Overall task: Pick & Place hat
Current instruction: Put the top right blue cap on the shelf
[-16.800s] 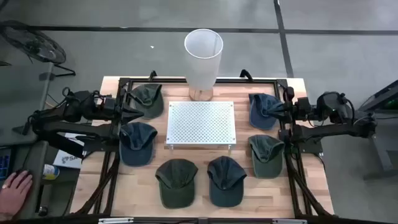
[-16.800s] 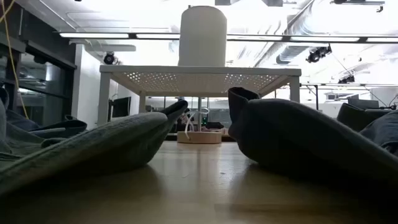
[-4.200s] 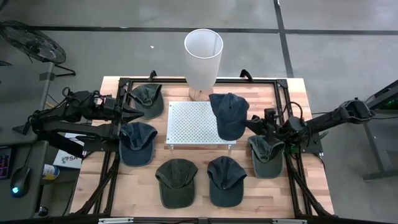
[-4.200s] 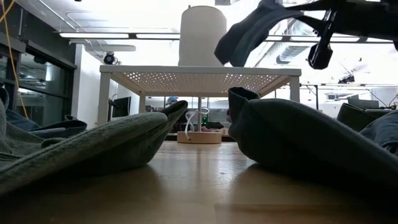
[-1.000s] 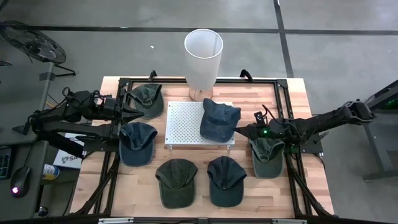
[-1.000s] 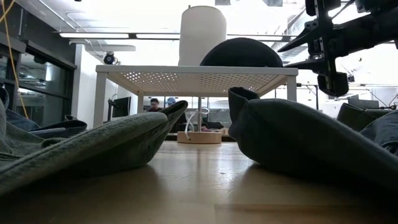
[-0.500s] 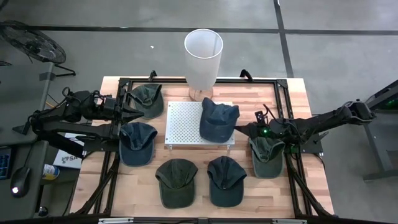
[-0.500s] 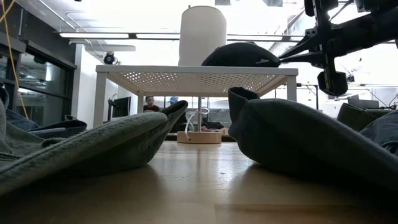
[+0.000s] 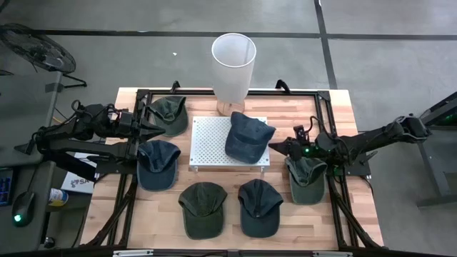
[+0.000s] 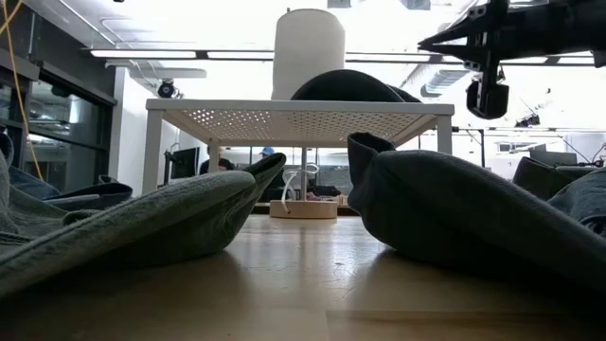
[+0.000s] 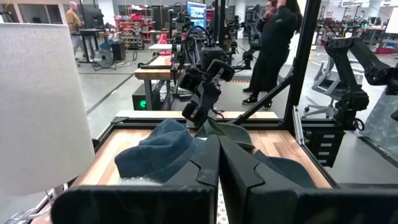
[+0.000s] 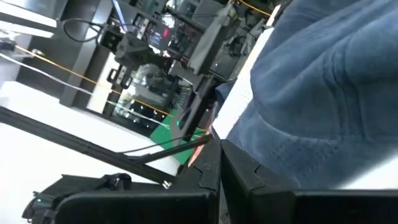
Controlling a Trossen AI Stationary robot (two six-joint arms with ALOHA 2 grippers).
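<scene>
Inspector A: High view is showing the blue cap (image 9: 249, 135) lying on the right part of the white perforated platform (image 9: 211, 141), its edge overhanging the platform's right side. Is the right gripper (image 9: 273, 146) touching it?

Inspector B: It is sitting just beside the cap, off the platform's right edge, with its fingers pressed together and holding nothing. In the right wrist view the blue fabric is filling the frame just past the fingertips (image 12: 214, 163).

Inspector A: And the left gripper (image 9: 161, 130)?

Inspector B: It is waiting at the table's left side, fingers (image 11: 214, 163) pressed together, empty, between a green cap (image 9: 169, 114) and another blue cap (image 9: 157, 163).

Inspector A: Anything else on the table (image 9: 344, 107)?

Inspector B: A white cylinder (image 9: 233, 63) is standing behind the platform, and more caps are lying along the front and right.
</scene>
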